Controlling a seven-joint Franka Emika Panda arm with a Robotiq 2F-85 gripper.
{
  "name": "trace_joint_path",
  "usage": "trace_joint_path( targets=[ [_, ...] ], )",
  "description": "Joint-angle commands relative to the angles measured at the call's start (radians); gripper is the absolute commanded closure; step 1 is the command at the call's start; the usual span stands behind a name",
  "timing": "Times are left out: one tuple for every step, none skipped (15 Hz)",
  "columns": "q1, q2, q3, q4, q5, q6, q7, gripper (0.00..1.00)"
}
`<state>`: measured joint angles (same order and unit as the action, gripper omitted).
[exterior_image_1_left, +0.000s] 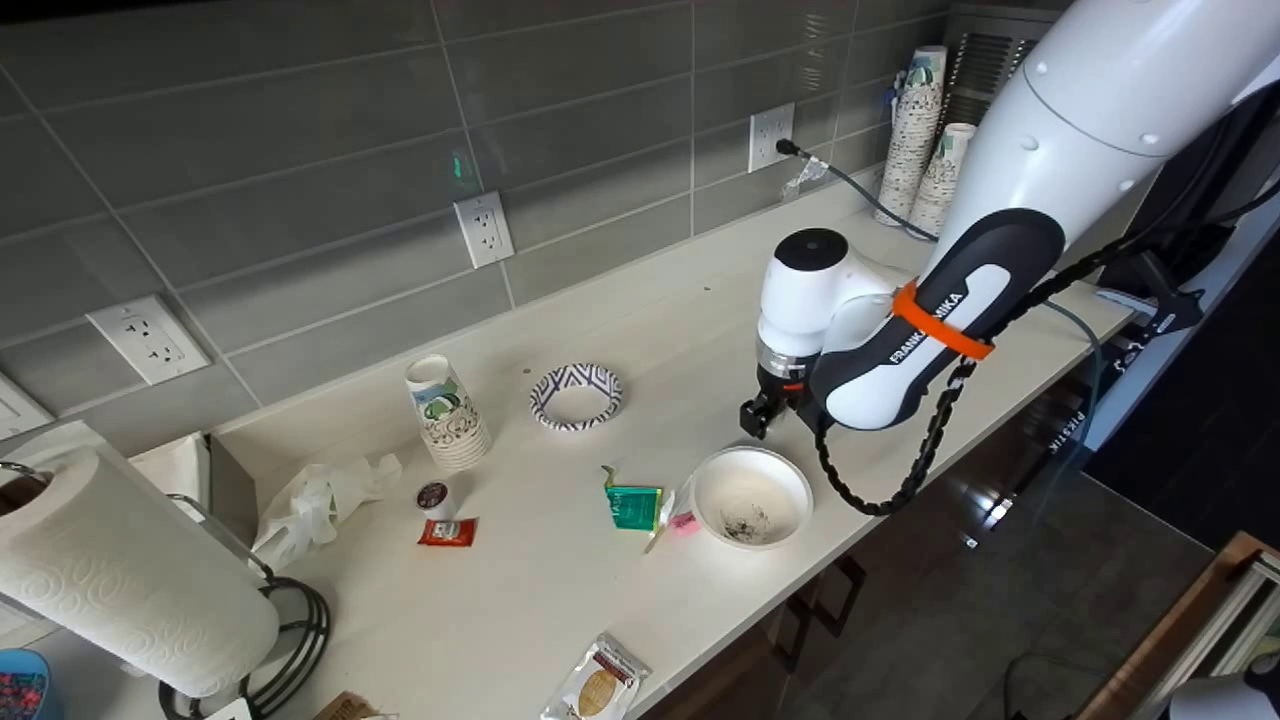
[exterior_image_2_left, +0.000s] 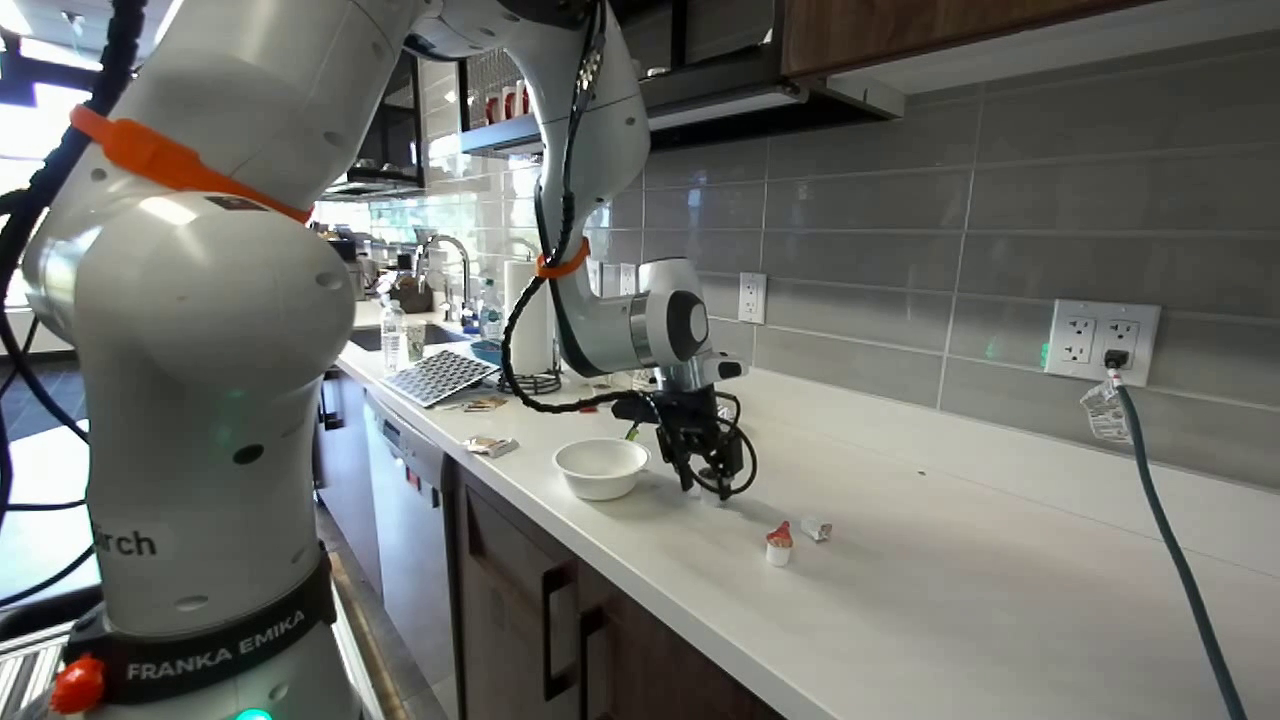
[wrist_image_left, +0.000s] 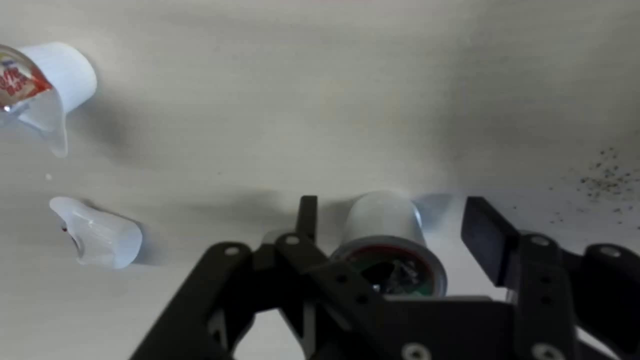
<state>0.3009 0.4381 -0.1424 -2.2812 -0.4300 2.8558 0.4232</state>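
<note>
- The gripper (wrist_image_left: 390, 220), at the bottom of the wrist view, stands wide with nothing clamped; a white pod (wrist_image_left: 382, 222) sits between its fingers.
- The white pod, lower centre there, appears upright on the surface (wrist_image_left: 280, 100). Its lid looks broken around a dark opening, so tilting could shed whatever is inside.
- Gaps show on both sides of the white pod; uneven finger contact could push it over.
- Too hard a squeeze might buckle its thin-looking wall.
- In an exterior view, the white bowl (exterior_image_2_left: 600, 483) is just left of the gripper; a sideways swing could knock it.
- The sagging black cable (exterior_image_1_left: 885, 508) could drag on that rim if the arm lowered.
- A red-lidded cup (wrist_image_left: 70, 75), upper left of the wrist view, could topple under a wide sweep.
</note>
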Motion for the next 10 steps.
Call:
trace_joint_path(
  targets=[
    [0.061,-0.032,-0.031,0.021,0.014,-0.071,0.012,0.0],
    [0.065,-0.033,-0.029,0.037,0.012,-0.105,0.003,0.0],
    [0.059,-0.031,-0.015,0.065,0.019,-0.169,-0.013,0.0],
    [0.048,-0.026,0.005,0.095,0.03,-0.252,-0.031,0.0],
    [0.043,-0.012,0.012,0.129,0.044,-0.348,-0.053,0.0],
    [0.033,-0.003,0.026,0.161,0.045,-0.43,-0.065,0.0],
    [0.022,0.009,0.041,0.2,0.052,-0.519,-0.078,0.0],
    [0.002,0.018,0.065,0.236,0.055,-0.595,-0.097,0.0],
    [-0.013,0.026,0.082,0.263,0.062,-0.632,-0.124,0.0],
    [-0.007,-0.015,0.074,0.195,0.012,-0.56,-0.06,0.0]
  ],
)
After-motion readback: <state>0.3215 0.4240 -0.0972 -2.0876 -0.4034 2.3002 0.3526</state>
